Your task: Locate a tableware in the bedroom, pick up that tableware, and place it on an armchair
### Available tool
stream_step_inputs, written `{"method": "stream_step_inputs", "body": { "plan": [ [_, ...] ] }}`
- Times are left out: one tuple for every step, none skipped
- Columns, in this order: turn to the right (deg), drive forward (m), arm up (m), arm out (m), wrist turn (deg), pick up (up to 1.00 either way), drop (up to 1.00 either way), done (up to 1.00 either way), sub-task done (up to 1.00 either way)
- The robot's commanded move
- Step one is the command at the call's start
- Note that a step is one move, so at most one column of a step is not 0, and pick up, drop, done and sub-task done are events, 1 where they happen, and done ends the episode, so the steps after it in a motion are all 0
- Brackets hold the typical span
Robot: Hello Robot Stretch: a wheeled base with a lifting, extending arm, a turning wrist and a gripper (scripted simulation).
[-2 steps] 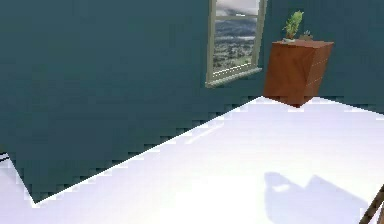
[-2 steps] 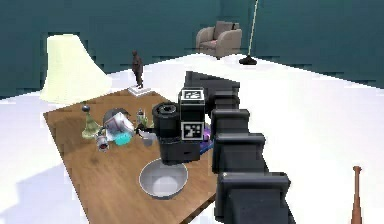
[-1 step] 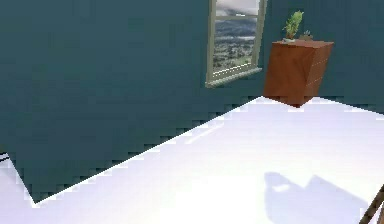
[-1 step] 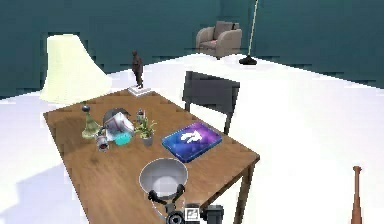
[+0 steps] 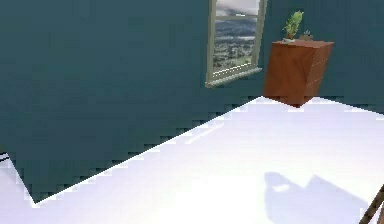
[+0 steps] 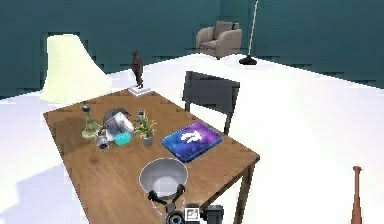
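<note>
One grey metal bowl [image 6: 165,178], the tableware, is sitting near the front edge of a brown wooden table [image 6: 100,165], bottom centre of the arm side view. The gripper [image 6: 170,206] is showing at the bottom edge, right by the bowl and bearing one white marker square. Finger state: cannot tell. Load: cannot tell.

A dark brown bat-shaped stick [image 6: 357,195] is standing at lower right. Farther up the tabletop, a flat blue-and-purple slab [image 6: 195,140] is lying right of centre. A small green potted plant [image 6: 147,127], a grey boxy object [image 6: 118,122] and a greenish bottle-shaped vase [image 6: 90,122] are grouping to its left. A dark chair [image 6: 212,97] is standing at the table's far side.

Beyond, a dark statuette on a white base [image 6: 138,72] is standing upper left of centre. The beige armchair [image 6: 218,40] is sitting at top right of centre, well apart from the table, with a thin floor lamp [image 6: 250,35] beside it.

In the forward view, a reddish-brown wooden cabinet [image 5: 297,72] is standing upper right against a teal wall [image 5: 100,70], next to a white-framed window [image 5: 235,40].
</note>
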Motion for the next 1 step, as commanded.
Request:
{"method": "stream_step_inputs", "body": {
  "plan": [
    [0.0, 0.0, 0.1, 0.0, 0.0, 0.0, 0.0, 0.0, 0.0]
  ]
}}
